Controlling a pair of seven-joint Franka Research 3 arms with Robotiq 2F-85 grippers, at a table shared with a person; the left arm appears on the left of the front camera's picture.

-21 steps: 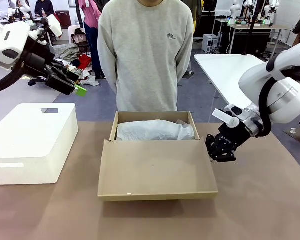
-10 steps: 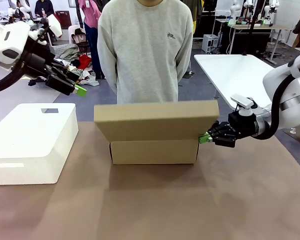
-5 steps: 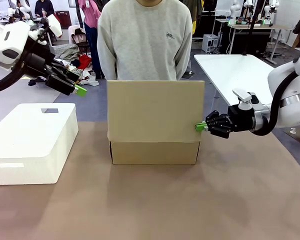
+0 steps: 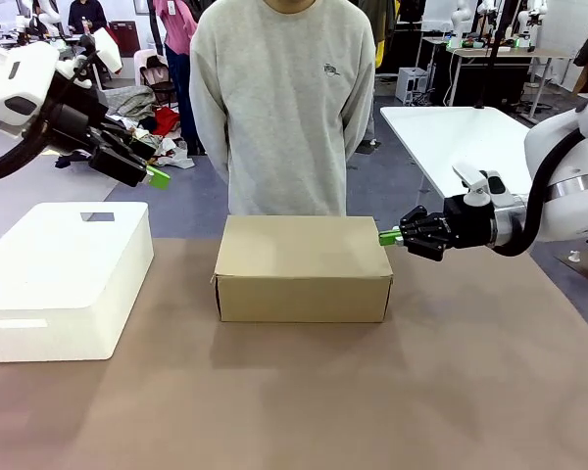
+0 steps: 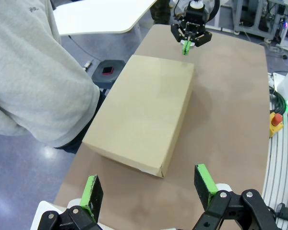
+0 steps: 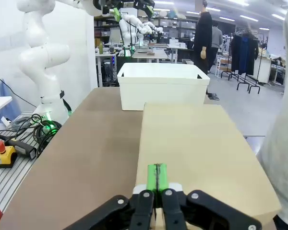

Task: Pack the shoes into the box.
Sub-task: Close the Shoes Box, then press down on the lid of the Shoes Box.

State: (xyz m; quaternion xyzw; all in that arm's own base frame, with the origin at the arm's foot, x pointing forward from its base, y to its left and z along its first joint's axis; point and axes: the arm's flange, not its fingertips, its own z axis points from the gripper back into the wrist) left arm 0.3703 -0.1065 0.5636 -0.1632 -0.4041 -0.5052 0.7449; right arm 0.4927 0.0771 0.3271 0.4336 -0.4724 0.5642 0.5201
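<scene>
The tan cardboard box (image 4: 304, 255) stands in the middle of the table with its flap lid down flat. The shoes are hidden. My right gripper (image 4: 384, 236) is shut, with its green tips at the far right corner of the lid; nothing is between them. From its wrist, the gripper (image 6: 157, 175) hovers over the short edge of the box (image 6: 192, 148). My left gripper (image 4: 157, 177) hangs open high at the left, away from the box. In the left wrist view, the open gripper (image 5: 147, 179) looks down on the closed box (image 5: 144, 110) and the right gripper (image 5: 186, 47).
A white plastic bin (image 4: 64, 274) sits on the table's left side. A person in a grey sweatshirt (image 4: 284, 98) stands right behind the box, arms back. A white table (image 4: 451, 137) is off to the far right. Bare brown tabletop (image 4: 304, 392) lies in front of the box.
The lid has swung from upright down onto the box, closing it. My shut right gripper stayed at the lid's right edge and followed it. The left arm has not moved.
</scene>
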